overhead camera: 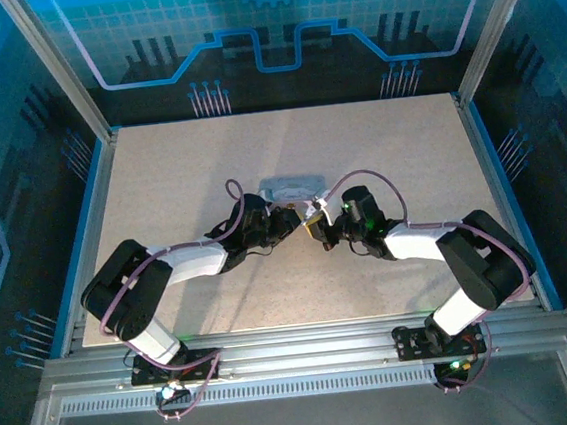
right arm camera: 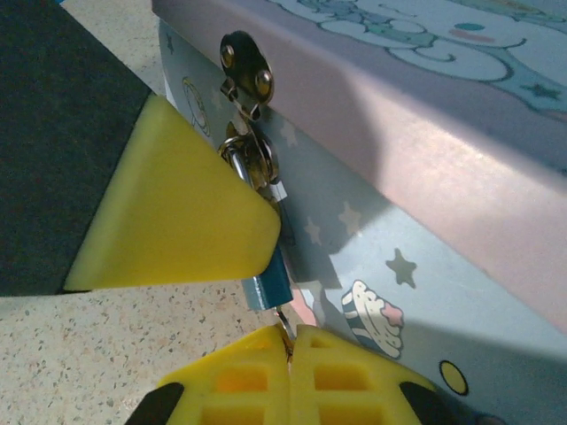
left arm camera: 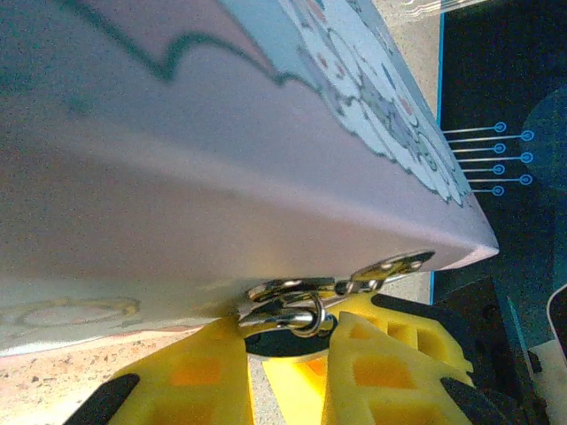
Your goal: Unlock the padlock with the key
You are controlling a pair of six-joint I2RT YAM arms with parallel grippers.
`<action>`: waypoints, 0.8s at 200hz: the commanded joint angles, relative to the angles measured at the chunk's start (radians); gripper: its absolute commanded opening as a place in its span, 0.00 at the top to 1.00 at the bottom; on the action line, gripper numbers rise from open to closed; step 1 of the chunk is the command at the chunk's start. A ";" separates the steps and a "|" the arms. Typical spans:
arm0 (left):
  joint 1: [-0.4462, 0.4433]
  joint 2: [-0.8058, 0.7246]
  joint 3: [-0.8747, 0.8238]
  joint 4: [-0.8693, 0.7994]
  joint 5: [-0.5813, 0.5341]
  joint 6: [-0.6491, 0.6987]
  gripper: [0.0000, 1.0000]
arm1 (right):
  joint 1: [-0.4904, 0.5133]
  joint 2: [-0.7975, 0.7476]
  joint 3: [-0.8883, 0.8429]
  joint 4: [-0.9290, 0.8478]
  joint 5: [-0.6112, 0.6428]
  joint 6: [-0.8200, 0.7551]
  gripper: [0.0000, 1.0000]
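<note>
The padlock (right arm camera: 264, 285) hangs by its shackle (right arm camera: 241, 161) from the metal hasp (right arm camera: 246, 66) on the side wall of the pale cartoon-printed tin (right arm camera: 461, 133), its small blue body pointing down toward the table (overhead camera: 160, 184). From the underside of that body a thin metal sliver, the key (right arm camera: 283, 326), runs straight down into the right gripper (right arm camera: 291, 354), whose yellow fingers are pressed together on it. The tip seems to be at or inside the keyhole, though how deep it sits is hidden. The left gripper (left arm camera: 288, 335) comes in from the other side with its fingers only a little apart, flanking the shackle and the top of the lock. It looks clamped on the padlock to steady it, and one of its fingers (right arm camera: 177, 221) covers the upper body in the right wrist view. From above, both grippers meet at the near edge of the tin, near the middle of the table. So the approach work looks done: lock braced, key gripped and lined up with, or entered into, the keyway. What is left is the real unlocking. The shackle is looped through the hasp and shows no sign of having sprung, so the key probably needs seating fully and turning, and then the shackle must pop free — none of which can be read as finished here.
</note>
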 commanded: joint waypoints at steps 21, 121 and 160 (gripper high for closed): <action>-0.027 0.048 -0.026 0.060 0.085 -0.017 0.97 | 0.040 0.004 -0.019 0.155 -0.006 0.065 1.00; -0.026 0.093 -0.071 0.138 0.077 -0.032 0.82 | 0.074 0.000 -0.103 0.141 0.033 0.227 1.00; -0.009 0.048 -0.085 0.117 0.079 -0.033 0.65 | 0.072 0.008 -0.041 -0.017 0.037 0.273 1.00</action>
